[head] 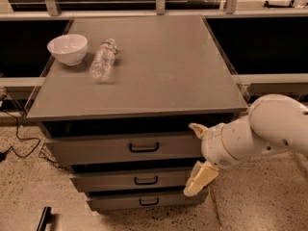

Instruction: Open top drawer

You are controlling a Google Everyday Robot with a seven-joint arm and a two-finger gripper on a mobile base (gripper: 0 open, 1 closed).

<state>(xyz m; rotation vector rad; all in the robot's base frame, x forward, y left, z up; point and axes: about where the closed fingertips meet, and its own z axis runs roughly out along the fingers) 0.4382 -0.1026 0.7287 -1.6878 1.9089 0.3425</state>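
Observation:
The top drawer (96, 149) is the tallest grey front of three under the grey cabinet top, shut, with a small black bar handle (144, 147) at its centre. Two shorter drawer fronts (120, 181) sit below it. My gripper (198, 155) is in front of the right end of the drawers, to the right of the handle and apart from it. Its two cream fingers (199, 178) are spread wide, one by the top drawer's upper edge, one down by the lower drawers. It holds nothing. The white arm (269, 129) comes in from the right.
A white bowl (68, 48) and a clear plastic bottle (103, 59) lying on its side rest at the back left of the cabinet top (168, 66). Black cables (19, 141) lie on the speckled floor at the left. A dark object (44, 218) stands at bottom left.

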